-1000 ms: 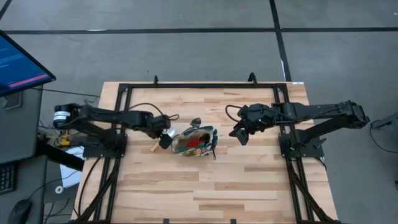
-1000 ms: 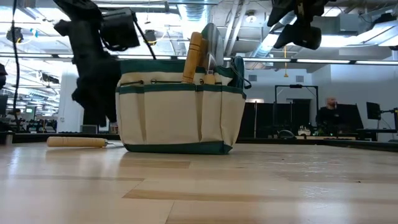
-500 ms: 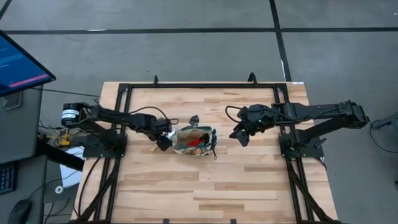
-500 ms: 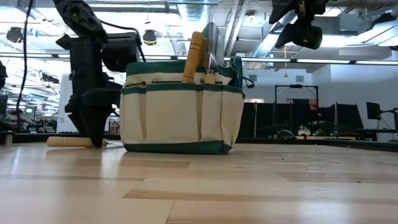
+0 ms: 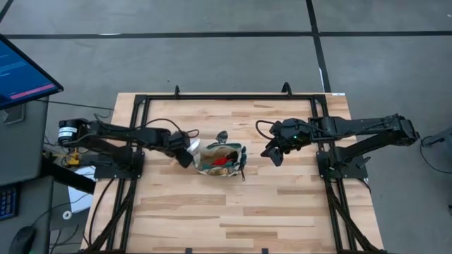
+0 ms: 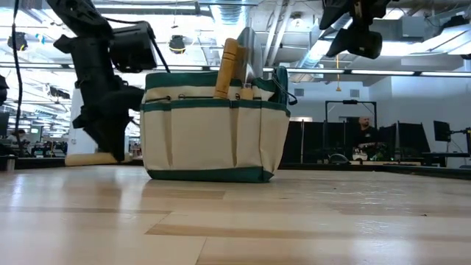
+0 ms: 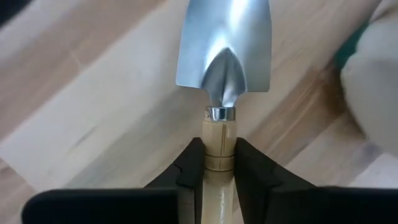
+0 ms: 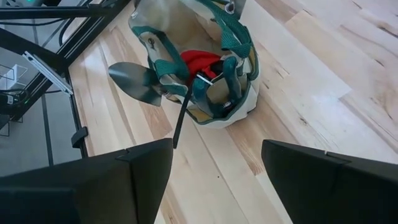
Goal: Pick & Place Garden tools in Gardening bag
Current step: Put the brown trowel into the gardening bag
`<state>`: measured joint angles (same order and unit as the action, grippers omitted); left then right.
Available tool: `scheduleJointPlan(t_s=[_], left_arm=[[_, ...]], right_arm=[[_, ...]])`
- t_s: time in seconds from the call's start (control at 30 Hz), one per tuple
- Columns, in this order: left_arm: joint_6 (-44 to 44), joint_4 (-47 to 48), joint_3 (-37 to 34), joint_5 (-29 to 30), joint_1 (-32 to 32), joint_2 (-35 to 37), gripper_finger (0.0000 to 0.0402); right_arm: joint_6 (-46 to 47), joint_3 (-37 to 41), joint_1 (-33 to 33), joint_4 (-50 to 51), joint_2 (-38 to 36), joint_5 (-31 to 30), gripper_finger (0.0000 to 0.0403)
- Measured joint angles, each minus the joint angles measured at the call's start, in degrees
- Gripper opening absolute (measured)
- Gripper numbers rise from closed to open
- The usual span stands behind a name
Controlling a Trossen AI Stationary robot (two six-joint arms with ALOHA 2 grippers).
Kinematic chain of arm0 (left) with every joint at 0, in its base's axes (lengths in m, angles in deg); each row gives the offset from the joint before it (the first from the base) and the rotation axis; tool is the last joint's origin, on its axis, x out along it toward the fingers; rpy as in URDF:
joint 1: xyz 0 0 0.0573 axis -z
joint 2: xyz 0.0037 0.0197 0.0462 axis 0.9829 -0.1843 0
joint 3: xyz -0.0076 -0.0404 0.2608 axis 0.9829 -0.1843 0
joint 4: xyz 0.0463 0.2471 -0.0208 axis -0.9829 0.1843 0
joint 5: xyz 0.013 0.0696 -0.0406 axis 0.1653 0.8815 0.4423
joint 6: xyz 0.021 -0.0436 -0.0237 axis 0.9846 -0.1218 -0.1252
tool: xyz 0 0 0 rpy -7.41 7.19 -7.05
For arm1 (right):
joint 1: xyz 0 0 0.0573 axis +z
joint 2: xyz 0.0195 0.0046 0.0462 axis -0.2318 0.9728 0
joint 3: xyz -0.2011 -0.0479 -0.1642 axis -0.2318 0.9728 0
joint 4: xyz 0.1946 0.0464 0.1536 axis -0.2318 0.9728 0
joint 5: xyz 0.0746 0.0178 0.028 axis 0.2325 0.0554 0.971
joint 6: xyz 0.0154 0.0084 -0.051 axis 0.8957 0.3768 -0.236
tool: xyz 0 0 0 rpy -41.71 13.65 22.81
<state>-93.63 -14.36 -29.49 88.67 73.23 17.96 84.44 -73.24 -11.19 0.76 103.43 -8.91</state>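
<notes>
The left gripper [image 7: 219, 163] clamps the wooden handle of a silver-bladed hand trowel [image 7: 224, 56], blade pointing forward past its fingers, low over the wooden table [image 5: 212, 204]. The beige, green-trimmed gardening bag [image 6: 215, 132] stands just beside it, holding a red glove [image 8: 200, 63]. Beyond the bag, the right gripper [image 5: 272, 153] hovers spread wide, holding nothing.

A monitor [image 5: 21, 70] sits beside the wooden table [image 5: 233, 212].

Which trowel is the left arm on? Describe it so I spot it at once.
Find the beige and green bag mid-table. Just left of it, the left gripper is shut on a trowel. It is the only one outside the bag, wooden handle clamped, silver blade pointing forward.
</notes>
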Motion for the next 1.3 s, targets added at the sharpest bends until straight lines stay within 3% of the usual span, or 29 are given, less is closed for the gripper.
scheduleJointPlan(t_s=[0.27, 0.5, 0.67, 0.77, 0.9, 1.3], left_arm=[[-0.07, 0.18, 0.02, 4.15, 0.00, 8.20, 0.0056], [1.54, -4.35, 0.02, 6.70, 2.03, 22.10, 0.0056], [9.24, -14.58, 0.08, 8.86, 7.97, 32.07, 0.0056], [16.16, -26.07, -2.12, 11.67, 11.96, 35.43, 0.0056], [23.28, -37.66, -7.83, 11.72, 16.15, 37.79, 0.0056], [28.39, -60.48, -26.75, 13.16, 21.31, 41.79, 0.0056]], right_arm=[[0.00, 0.00, 0.00, 0.17, 0.00, 0.00, 0.0240], [0.00, 0.00, 0.00, 0.30, 0.00, 0.00, 0.0240], [0.02, 0.00, 0.00, 0.30, 0.00, 0.00, 0.0240], [0.35, 0.00, 0.00, 0.15, 0.00, 0.00, 0.0240], [2.93, 0.00, 0.07, 0.01, 0.00, 0.00, 0.0240], [5.45, 0.00, 2.74, -1.34, 0.00, -0.14, 0.0240]])
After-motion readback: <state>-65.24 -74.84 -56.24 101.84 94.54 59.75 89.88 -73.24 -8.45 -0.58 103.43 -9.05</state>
